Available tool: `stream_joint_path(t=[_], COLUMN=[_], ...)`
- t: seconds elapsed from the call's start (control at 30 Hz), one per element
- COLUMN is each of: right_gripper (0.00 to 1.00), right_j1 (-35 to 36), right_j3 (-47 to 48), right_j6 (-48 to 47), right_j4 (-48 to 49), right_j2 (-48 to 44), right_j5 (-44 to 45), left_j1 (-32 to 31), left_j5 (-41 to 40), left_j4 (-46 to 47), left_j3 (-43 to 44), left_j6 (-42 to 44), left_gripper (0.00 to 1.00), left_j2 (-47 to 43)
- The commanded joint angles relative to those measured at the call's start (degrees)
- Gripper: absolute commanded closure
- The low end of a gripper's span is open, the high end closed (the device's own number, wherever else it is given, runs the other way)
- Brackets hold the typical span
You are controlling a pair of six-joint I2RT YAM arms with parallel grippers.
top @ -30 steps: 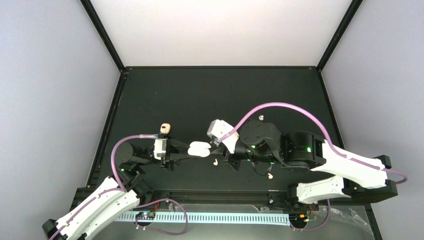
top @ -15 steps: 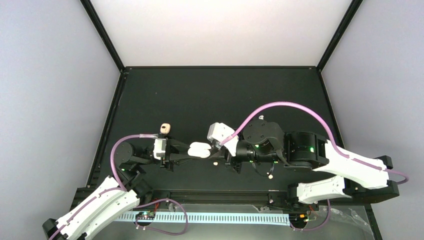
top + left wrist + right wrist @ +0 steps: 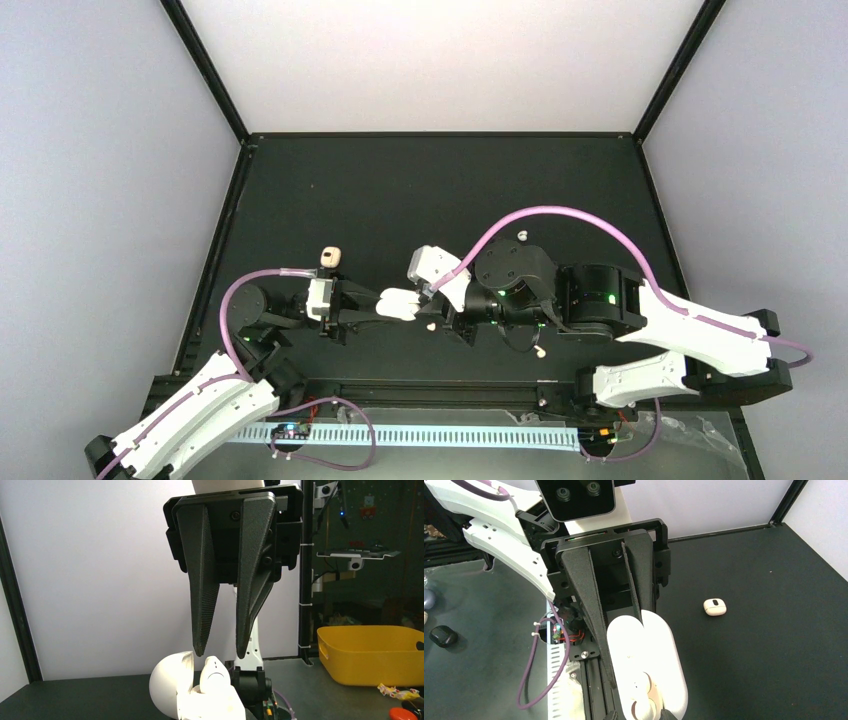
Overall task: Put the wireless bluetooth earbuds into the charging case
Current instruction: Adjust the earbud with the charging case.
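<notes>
- The right gripper (image 3: 388, 304) reaches toward the middle of the table (image 3: 330, 190). Its fingers are clamped on the charging case (image 3: 649, 660), held above the black surface with the lid swung open.
- The left gripper (image 3: 221, 653) faces it, fingers a little apart just over the case. Whether the pads touch the earbud (image 3: 215, 672) standing there I cannot tell.
- The case looks light, rigid and glossy, so probably slippery. A firm hold across its body, clear of the hinge, suits it.
- That earbud sits upright in its socket; the other earbud (image 3: 431, 327) lies loose on the table near the case. Both are tiny and smooth and would likely squirt from a hard pinch, so take the head lightly.
</notes>
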Motion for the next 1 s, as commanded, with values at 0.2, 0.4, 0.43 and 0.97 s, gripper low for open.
stream_joint_path(t=[0.2,0.4,0.43,0.97], right_gripper=[0.81,0.83,0.83,0.99], right_j1=[0.2,0.2,0.1,0.1], right_j3=[-0.3,-0.2,-0.1,1.3], right_j6=[-0.8,-0.8,-0.8,-1.7], right_j4=[0.4,0.8,0.9,-1.3], right_j2=[0.9,1.5,1.5,2.3], right_j5=[1.5,1.3,1.3,1.9], left_j1=[-0.5,-0.5,-0.6,-0.6], left_j5=[1.6,1.7,1.8,1.7], left_j4=[2.7,2.9,2.9,2.1], left_j3=[0.4,0.5,0.5,0.5], left_j6=[-0.8,-1.0,-1.0,-0.2], left_gripper=[0.98,0.98,0.98,0.98], left_j2=[-0.2,-0.3,-0.3,0.0])
